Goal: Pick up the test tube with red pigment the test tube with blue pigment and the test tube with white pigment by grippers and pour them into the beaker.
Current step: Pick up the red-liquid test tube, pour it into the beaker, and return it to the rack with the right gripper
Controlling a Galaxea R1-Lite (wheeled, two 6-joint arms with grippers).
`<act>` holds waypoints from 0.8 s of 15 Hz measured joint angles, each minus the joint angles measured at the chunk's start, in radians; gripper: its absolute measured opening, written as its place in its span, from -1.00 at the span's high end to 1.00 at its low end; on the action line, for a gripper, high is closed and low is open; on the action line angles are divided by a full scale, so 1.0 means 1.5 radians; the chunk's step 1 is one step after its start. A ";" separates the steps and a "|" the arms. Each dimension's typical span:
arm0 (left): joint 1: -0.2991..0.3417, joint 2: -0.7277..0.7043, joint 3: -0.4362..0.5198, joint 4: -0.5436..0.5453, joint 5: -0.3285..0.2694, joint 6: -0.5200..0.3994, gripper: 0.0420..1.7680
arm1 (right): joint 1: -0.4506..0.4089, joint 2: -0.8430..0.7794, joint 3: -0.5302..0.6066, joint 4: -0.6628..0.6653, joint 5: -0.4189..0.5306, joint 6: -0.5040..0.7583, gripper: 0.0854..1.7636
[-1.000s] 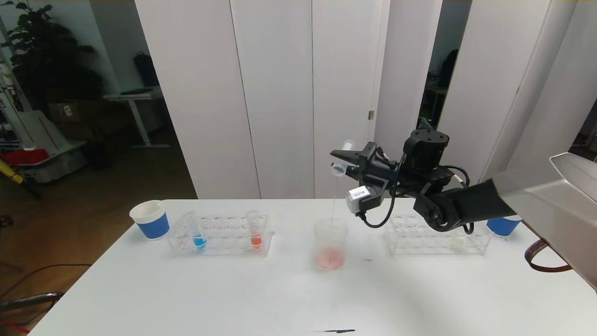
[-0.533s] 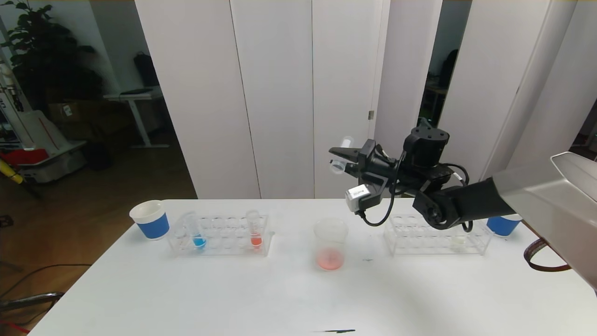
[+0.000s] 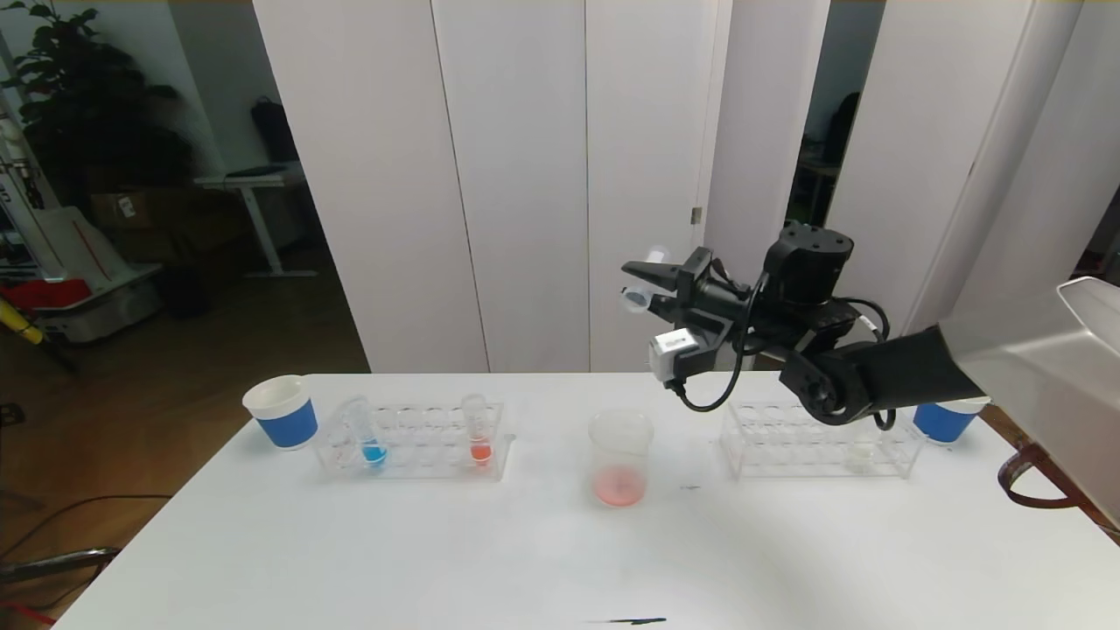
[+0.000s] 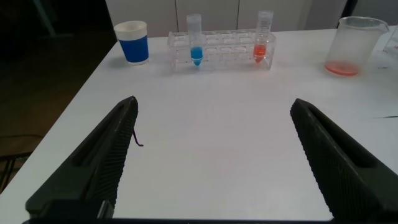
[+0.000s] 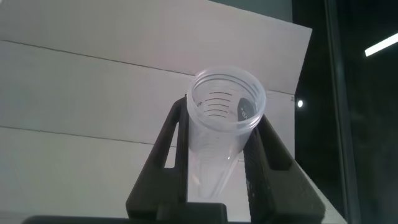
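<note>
My right gripper (image 3: 637, 284) is shut on a clear test tube (image 3: 633, 300), held tilted high above and just right of the beaker (image 3: 620, 455). In the right wrist view the tube (image 5: 224, 118) sits between the fingers (image 5: 171, 143), its open mouth toward the camera, and looks almost empty. The beaker holds pinkish liquid at its bottom. The blue-pigment tube (image 3: 372, 435) and a red-pigment tube (image 3: 478, 429) stand in the left rack (image 3: 411, 442). My left gripper (image 4: 212, 104) is open and empty low over the table, facing the blue tube (image 4: 196, 43), red tube (image 4: 262, 40) and beaker (image 4: 353, 46).
A blue paper cup (image 3: 282, 411) stands left of the left rack. A second clear rack (image 3: 818, 442) stands right of the beaker, with another blue cup (image 3: 945, 422) behind my right arm. A small dark mark (image 3: 630, 620) lies near the table's front edge.
One second ago a thin stream ran from the tube into the beaker; it has stopped. My right gripper has shifted slightly up and right with the tube.
</note>
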 joint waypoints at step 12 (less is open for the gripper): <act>0.000 0.000 0.000 0.000 0.000 0.000 -0.98 | 0.008 -0.132 0.023 -0.047 -0.509 0.614 0.41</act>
